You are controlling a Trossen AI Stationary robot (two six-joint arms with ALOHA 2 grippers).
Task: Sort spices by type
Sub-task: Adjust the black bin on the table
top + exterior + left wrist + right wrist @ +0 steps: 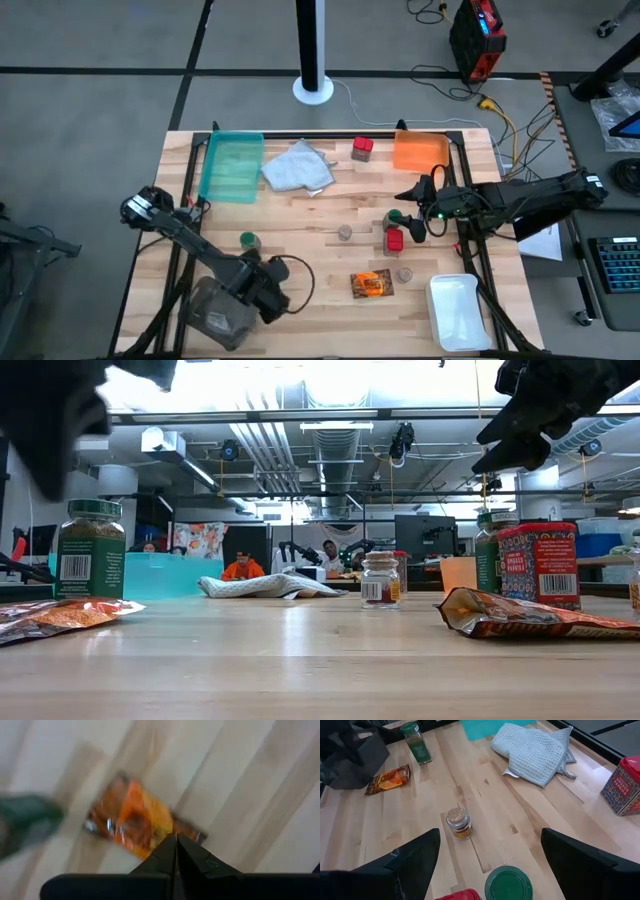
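Observation:
My left gripper (270,295) is shut near the table's near edge. In the left wrist view its shut fingers (175,845) hover over an orange-brown packet (137,822) that lies flat on the wood, a green-capped jar (25,822) beside it. My right gripper (413,212) is open above a green-capped jar (508,882) and a red box (394,240), touching neither. A second packet (371,284) lies mid-table. Tiny grey jars (345,232) (404,273) stand upright. Another red box (362,149) stands near the far edge.
A teal tray (232,165) and an orange tray (420,150) sit at the far edge, with a pale grey cloth (298,168) between them. A white tray (460,310) lies at the near right corner. People sit in the room beyond the table.

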